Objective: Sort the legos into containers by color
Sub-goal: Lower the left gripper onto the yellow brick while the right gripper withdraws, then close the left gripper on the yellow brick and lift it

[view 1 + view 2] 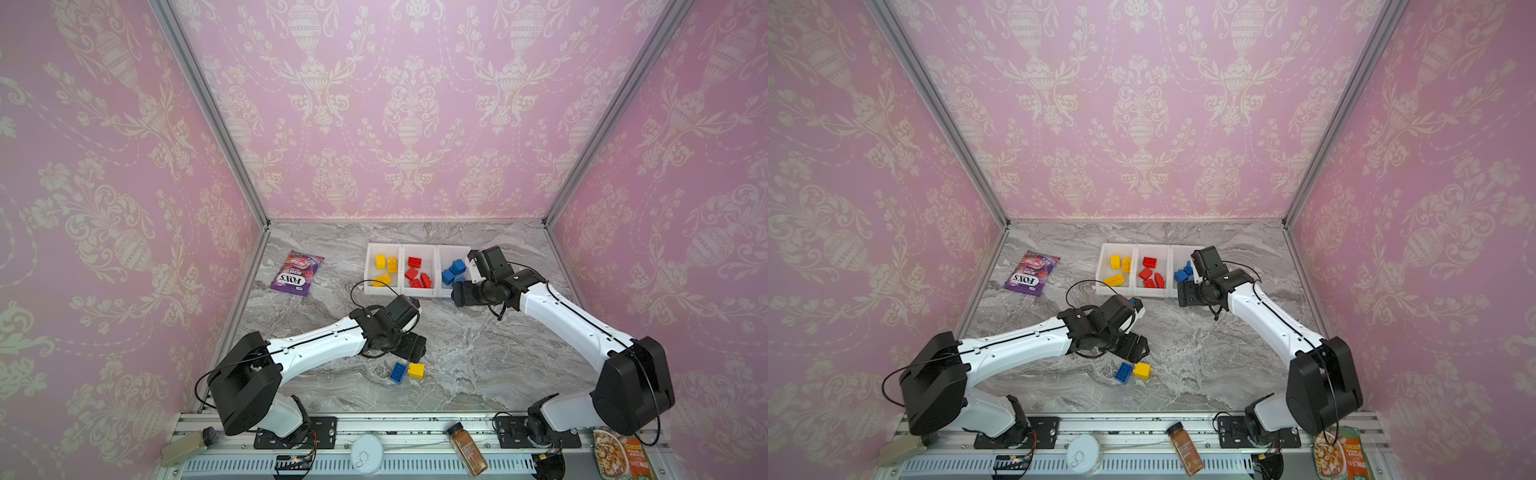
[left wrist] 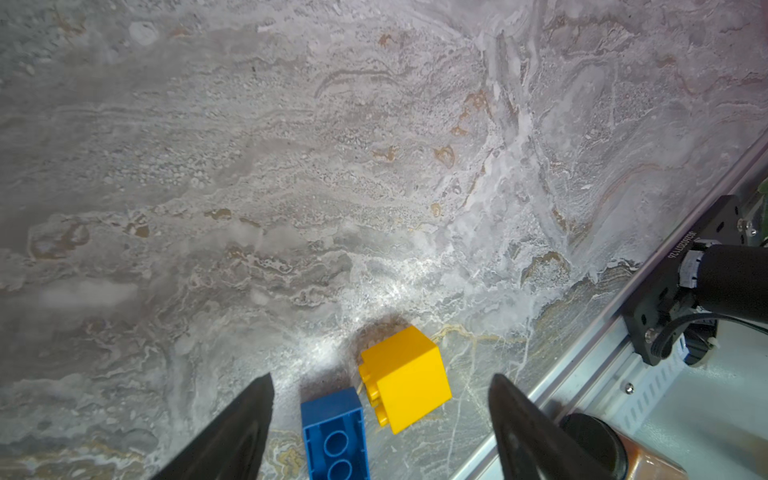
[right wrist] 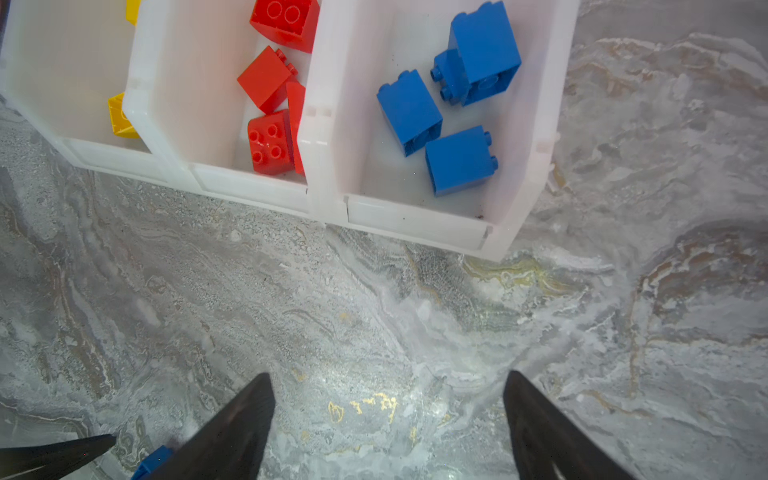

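Legos first, at my left fingers (image 2: 241,432): they stand apart and grip nothing. A blue brick (image 2: 334,432) lies in the gap between them, touching neither, with its hollow underside turned toward my wrist camera. A yellow brick (image 2: 405,378) lies on its side just beside it, studs facing the blue one. Both rest on the desk (image 2: 291,166) near its front edge, well apart from the containers (image 1: 419,292).

My right fingers (image 3: 237,428) are spread as well, with only bare desk between them. They hover just in front of the blue bin (image 3: 415,220).

Further out, the three white bins sit joined in a row toward the back of the desk. In both top views the one at the left end holds three yellow bricks. The middle one holds what I count as four red, and the one at the right end holds four blue. I see no colour mixed in anywhere.

I judge the sorting nearly finished, with only the two loose bricks by my left fingers left to place. The blue one belongs in the right-end bin and the yellow one in the left-end bin.
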Controlling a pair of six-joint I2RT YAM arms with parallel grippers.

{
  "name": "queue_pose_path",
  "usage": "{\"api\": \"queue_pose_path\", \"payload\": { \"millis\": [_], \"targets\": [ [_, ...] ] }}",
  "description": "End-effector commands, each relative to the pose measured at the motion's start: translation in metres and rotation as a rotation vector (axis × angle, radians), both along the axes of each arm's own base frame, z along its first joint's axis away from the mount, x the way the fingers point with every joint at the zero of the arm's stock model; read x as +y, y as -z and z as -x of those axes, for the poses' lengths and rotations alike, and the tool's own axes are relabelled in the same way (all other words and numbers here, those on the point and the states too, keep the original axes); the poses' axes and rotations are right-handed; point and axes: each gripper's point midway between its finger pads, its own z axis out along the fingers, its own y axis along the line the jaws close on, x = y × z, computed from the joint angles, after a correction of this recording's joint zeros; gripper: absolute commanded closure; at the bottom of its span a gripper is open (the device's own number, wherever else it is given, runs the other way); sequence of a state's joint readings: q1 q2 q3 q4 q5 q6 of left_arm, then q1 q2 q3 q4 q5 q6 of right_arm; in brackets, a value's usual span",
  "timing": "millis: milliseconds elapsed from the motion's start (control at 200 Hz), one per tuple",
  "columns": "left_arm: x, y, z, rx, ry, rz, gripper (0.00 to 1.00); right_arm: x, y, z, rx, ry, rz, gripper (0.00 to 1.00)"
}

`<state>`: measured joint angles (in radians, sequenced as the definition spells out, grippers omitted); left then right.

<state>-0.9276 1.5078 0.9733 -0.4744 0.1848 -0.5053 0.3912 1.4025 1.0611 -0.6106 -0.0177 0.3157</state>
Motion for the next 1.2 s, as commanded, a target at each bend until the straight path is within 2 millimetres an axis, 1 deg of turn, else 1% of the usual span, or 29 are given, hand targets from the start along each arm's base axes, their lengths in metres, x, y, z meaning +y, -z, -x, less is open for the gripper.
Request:
{"api": "queue_pose_path", "payload": {
  "millis": [0,95,200,285,505,605,686,801,971,1191],
  "targets": [
    [0.000,0.005,0.007,0.033,-0.032,-0.079,0.23,0.001,-0.002,0.016,0.005,0.013,-0.049,0.11],
    [-0.002,0.012,0.014,0.051,-0.026,-0.136,0.27,-0.004,-0.004,0.023,-0.003,0.021,-0.055,0.10],
    [-0.003,0.018,0.019,0.073,-0.034,-0.171,0.28,-0.008,-0.007,0.028,-0.015,0.026,-0.064,0.08],
    [-0.004,0.022,0.023,0.095,-0.040,-0.193,0.28,-0.011,-0.009,0.031,-0.022,0.028,-0.064,0.07],
    [-0.007,0.025,0.031,0.125,-0.043,-0.242,0.23,-0.014,-0.008,0.034,-0.028,0.029,-0.077,0.06],
    [-0.007,0.032,0.035,0.148,-0.052,-0.256,0.23,-0.014,-0.008,0.035,-0.033,0.032,-0.085,0.06],
    [-0.012,0.037,0.037,0.163,-0.051,-0.252,0.23,-0.015,-0.008,0.035,-0.037,0.031,-0.087,0.06],
    [-0.018,0.040,0.037,0.175,-0.052,-0.248,0.25,-0.016,-0.008,0.035,-0.039,0.032,-0.087,0.06],
    [-0.018,0.047,0.037,0.186,-0.053,-0.265,0.28,-0.019,-0.008,0.036,-0.045,0.033,-0.085,0.06],
    [-0.018,0.051,0.039,0.198,-0.055,-0.272,0.30,-0.022,-0.003,0.036,-0.040,0.041,-0.086,0.05]
  ]
}}
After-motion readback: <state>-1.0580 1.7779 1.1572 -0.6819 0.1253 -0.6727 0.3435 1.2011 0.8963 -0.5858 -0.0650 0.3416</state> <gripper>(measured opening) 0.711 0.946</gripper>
